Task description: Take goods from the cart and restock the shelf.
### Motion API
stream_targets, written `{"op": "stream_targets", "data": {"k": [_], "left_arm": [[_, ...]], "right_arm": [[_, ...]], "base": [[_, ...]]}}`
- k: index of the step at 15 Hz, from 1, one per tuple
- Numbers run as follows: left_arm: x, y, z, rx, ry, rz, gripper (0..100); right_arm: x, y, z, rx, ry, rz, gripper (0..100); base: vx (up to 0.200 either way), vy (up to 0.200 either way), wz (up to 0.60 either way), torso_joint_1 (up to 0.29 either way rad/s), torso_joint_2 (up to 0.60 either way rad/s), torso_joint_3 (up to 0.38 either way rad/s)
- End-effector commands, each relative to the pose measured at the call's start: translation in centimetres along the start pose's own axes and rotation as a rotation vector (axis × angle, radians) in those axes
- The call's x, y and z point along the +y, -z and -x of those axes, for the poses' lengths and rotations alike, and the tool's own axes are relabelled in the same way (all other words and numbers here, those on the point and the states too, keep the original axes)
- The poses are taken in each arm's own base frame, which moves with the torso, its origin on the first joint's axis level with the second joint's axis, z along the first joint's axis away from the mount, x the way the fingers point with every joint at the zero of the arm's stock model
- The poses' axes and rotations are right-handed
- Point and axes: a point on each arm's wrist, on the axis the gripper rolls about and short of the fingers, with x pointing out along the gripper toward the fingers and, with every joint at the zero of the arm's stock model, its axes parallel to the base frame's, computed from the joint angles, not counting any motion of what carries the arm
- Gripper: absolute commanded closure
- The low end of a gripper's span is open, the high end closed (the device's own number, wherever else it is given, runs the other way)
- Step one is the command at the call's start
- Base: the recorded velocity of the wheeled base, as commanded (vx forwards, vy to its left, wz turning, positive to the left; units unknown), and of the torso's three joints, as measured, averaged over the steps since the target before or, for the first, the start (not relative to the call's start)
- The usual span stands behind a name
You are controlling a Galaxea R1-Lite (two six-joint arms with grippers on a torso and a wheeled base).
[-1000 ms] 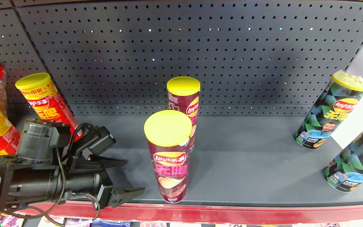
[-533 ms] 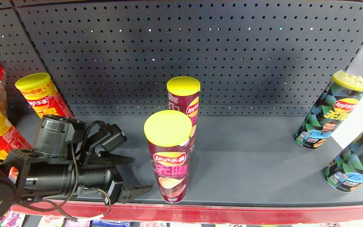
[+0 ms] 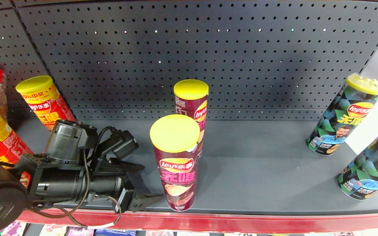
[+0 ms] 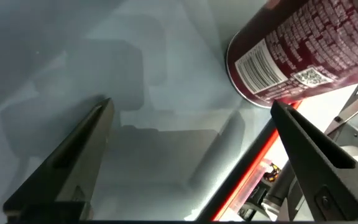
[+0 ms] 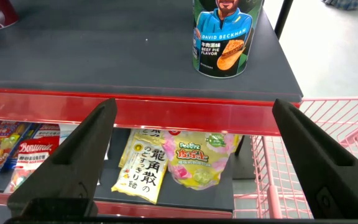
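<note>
The left gripper (image 3: 153,182) is noted low over the dark grey metal shelf (image 3: 258,170), jaws spread wide with nothing grasped. It is placed at 9 o'clock of the front maroon cylindrical chip can with a yellow plastic lid (image 3: 177,170), one fingertip (image 3: 157,197) just beside the can's base. A second maroon yellow-lidded can (image 3: 192,105) is stood upright at 12 o'clock of the first; the right gripper (image 5: 191,155) is held wide open and empty before the shelf's front edge, near an upright green-and-black chip can (image 5: 224,37).

Matt grey metal shelf (image 3: 258,170), perforated metal back panel (image 3: 189,59), glossy purple can (image 3: 177,177), smooth yellow plastic lid (image 3: 175,132)
</note>
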Motion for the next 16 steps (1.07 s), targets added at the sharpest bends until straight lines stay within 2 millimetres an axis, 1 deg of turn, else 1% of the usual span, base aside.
{"op": "stream_targets", "data": {"k": [1, 6, 16], "left_arm": [[0.05, -0.07, -0.18, 0.001, 0.001, 0.000, 0], [0.27, -0.46, -0.47, -0.004, 0.000, -0.003, 0], [-0.11, -0.65, -0.91, 0.001, 0.018, -0.014, 0]], "right_arm": [[0.00, 0.01, 0.00, 0.000, 0.000, 0.000, 0], [0.00, 0.01, 0.00, 0.000, 0.000, 0.000, 0], [0.00, 0.01, 0.00, 0.000, 0.000, 0.002, 0]], "base": [[0.000, 0.000, 0.00, 0.000, 0.00, 0.000], [0.000, 0.000, 0.00, 0.000, 0.00, 0.000], [0.000, 0.000, 0.00, 0.000, 0.00, 0.000]]}}
